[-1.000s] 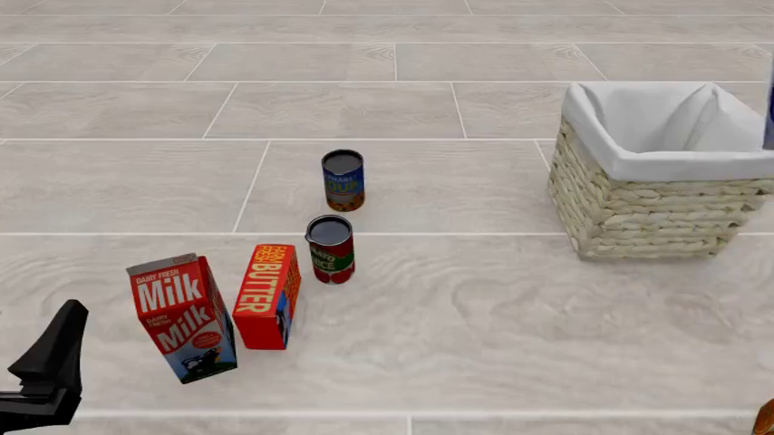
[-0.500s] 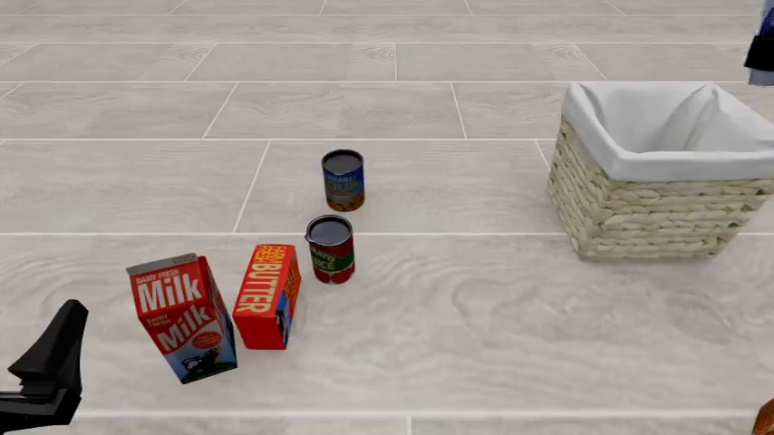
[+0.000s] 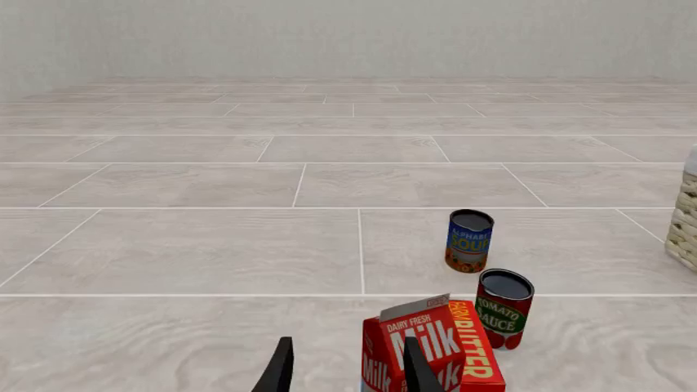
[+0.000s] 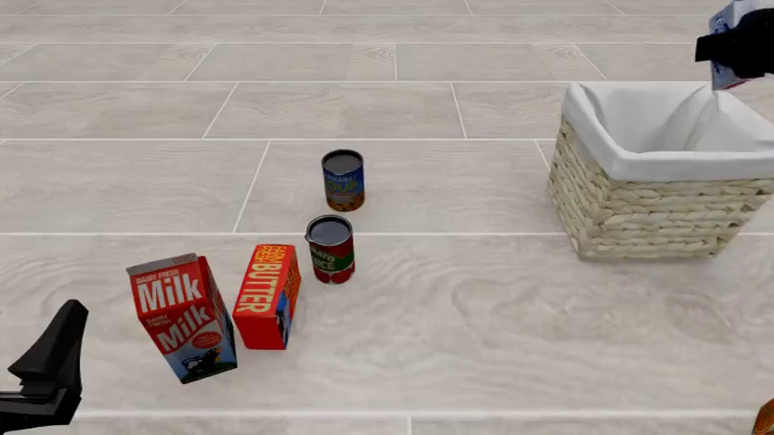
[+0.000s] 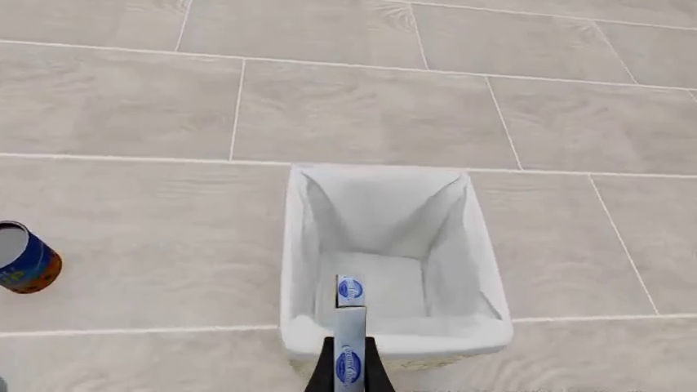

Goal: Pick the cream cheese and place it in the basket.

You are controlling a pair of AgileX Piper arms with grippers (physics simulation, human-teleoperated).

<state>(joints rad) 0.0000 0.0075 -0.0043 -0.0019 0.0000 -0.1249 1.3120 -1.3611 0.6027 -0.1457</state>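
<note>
My right gripper [image 4: 740, 43] is shut on the cream cheese [image 4: 724, 76], a thin pale blue-and-white box, and holds it high above the far right corner of the wicker basket [image 4: 641, 204]. In the right wrist view the cream cheese [image 5: 350, 331] stands edge-on between the fingers [image 5: 322, 372], straight above the white-lined basket [image 5: 294, 269], whose inside is bare cloth. My left gripper [image 4: 49, 370] is open and empty at the near left, just short of the milk carton [image 3: 419, 347].
A milk carton [image 4: 181, 317] and an orange-red butter box [image 4: 267, 295] stand at the near left. A tomato sauce can [image 4: 329, 248] and a soup can [image 4: 343, 180] stand in the middle. The basket's edge [image 3: 688, 220] shows in the left wrist view.
My right gripper has risen and moved left with the cream cheese, coming in from the right edge to above the basket. The left arm has not moved.
</note>
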